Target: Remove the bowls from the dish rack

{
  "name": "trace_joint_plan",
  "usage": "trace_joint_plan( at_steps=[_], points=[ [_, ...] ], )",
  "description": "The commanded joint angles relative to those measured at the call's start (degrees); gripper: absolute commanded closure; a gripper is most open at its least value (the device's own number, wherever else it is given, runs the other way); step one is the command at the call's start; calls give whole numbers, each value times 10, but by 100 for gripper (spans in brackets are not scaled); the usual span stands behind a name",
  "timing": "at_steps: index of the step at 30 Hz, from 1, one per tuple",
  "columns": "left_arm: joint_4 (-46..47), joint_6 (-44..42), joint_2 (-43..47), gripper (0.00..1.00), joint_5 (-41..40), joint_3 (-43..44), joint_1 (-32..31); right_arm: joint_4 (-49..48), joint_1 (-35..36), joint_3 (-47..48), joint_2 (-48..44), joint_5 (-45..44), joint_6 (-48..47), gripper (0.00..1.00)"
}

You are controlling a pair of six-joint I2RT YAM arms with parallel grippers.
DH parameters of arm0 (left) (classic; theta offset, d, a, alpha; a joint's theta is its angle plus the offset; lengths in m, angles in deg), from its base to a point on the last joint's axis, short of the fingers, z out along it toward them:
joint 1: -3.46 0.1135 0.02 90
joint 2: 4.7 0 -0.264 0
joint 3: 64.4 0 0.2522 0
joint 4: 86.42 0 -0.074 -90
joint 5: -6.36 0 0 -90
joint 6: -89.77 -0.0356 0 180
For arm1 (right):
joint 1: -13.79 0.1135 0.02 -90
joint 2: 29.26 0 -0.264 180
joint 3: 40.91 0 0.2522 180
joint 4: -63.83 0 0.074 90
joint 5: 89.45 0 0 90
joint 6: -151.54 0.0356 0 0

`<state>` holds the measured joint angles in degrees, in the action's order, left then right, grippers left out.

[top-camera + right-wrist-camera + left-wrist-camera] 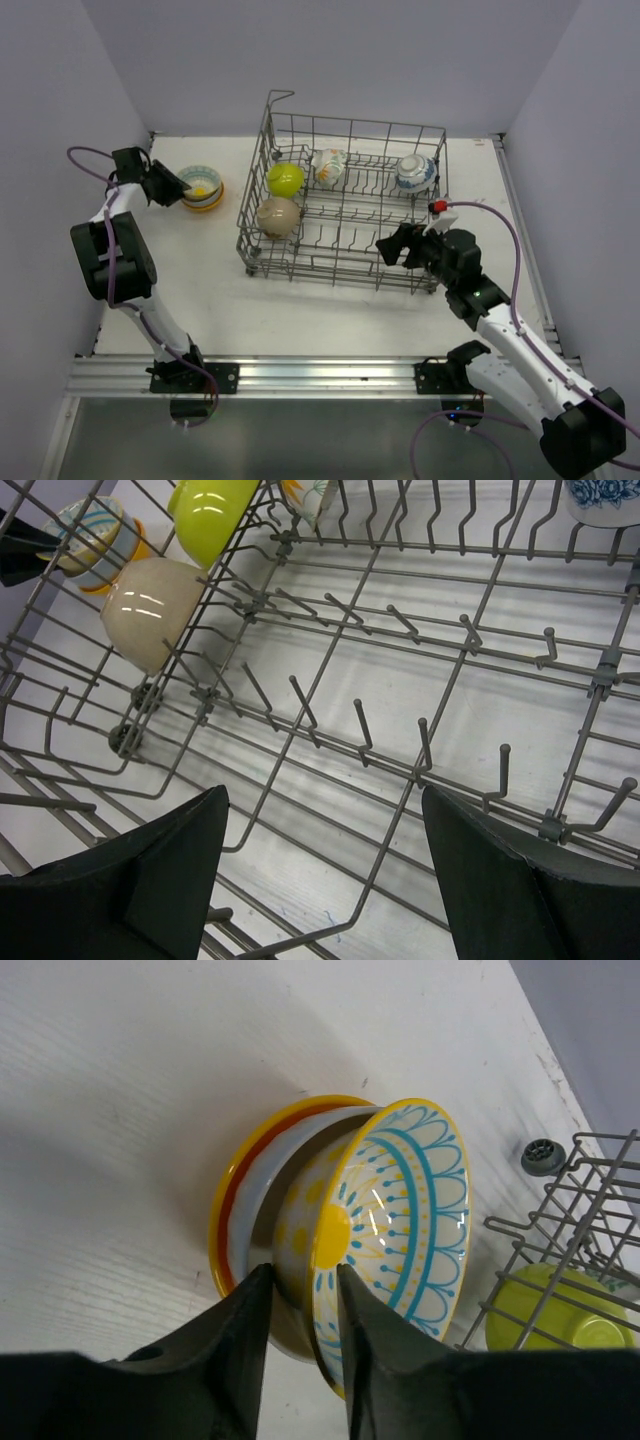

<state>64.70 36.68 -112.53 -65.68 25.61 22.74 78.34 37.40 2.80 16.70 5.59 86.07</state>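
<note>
I see a grey rack, a lime bowl, a beige bowl, a white bowl patterned blue; the top bowl on my left shows yellow and blue petals.

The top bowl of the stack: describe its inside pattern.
The top bowl: white, teal scallops, yellow centre; best in left wrist view.

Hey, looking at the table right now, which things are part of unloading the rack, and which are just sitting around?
Part of the job: dish rack; lime-yellow bowl, beige bowl, floral bowl and blue-patterned bowl inside it; stack of bowls on the table beside it.
Not part of it: purple cables; aluminium rail.
</note>
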Motion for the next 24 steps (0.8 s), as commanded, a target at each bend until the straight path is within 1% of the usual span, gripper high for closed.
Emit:
trace_joint_plan(
  at_steps=[1, 4, 10, 16, 20, 24],
  points=[
    [25, 3, 6, 60, 9, 24, 7, -22, -2, 0, 4, -14, -8, 17],
    [21, 2, 11, 52, 8, 26, 7, -22, -2, 0, 5, -17, -8, 17],
    [11, 4, 28, 41, 13, 37, 7, -20, -3, 2, 7, -21, -7, 17],
    [-8, -11, 50, 34, -7, 57, 6, -18, -8, 3, 10, -21, -5, 17],
    [-29, -25, 71, 33, -39, 67, 7, -16, -9, 4, 10, -20, -2, 17],
    [-23, -33, 110, 32, -48, 51, 5, -13, -11, 8, 11, -23, -1, 17]
  ],
)
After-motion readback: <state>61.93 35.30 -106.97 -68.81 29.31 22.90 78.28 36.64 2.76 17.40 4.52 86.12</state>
